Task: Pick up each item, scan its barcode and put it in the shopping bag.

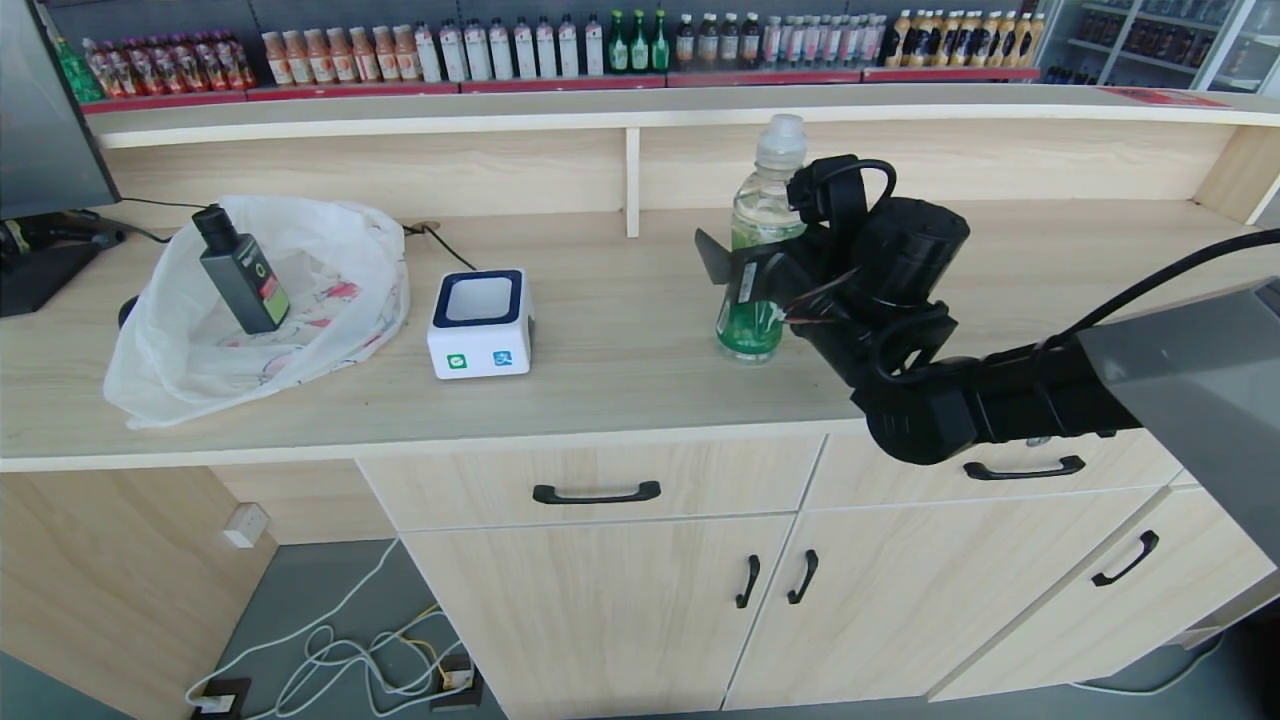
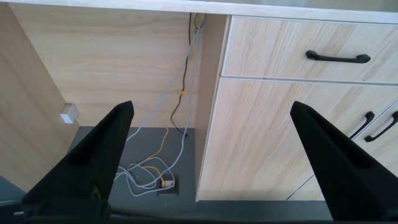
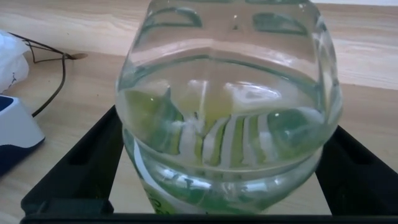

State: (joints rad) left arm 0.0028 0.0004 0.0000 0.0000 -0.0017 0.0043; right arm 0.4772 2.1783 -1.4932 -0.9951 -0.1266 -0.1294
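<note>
1. On the pale wooden counter (image 1: 620, 370), right of the middle, the clear plastic drink bottle (image 1: 762, 215) with a white cap and a green-tinted lower half stands upright. It has not been lifted or scanned yet.
2. Handling guess: it looks mostly full, so there's some weight, and the liquid will slosh if it gets swung around. The walls are probably thin plastic, smooth and round, so a hard squeeze would dent them and a weak one would let it slip or twist.
3. The best hold is likely across the straight middle of the body, below the shoulder. The neck would be too wobbly. The barcode can't be made out from here, so the label side may need turning.
4. The right gripper (image 1: 755, 272) already sits at about that height. It's spread wide with the bottle between its jaws and hasn't clamped on it.
5. Further left on the counter sits the small white cube scanner with a blue-rimmed window on top (image 1: 480, 322), well apart from the bottle.
6. Beyond that lies the crumpled white plastic shopping bag (image 1: 350, 250), with a dark grey black-capped bottle (image 1: 240, 270) already inside.
7. The left gripper (image 2: 211, 106) hangs low in front of the cabinet doors, open and empty.
</note>
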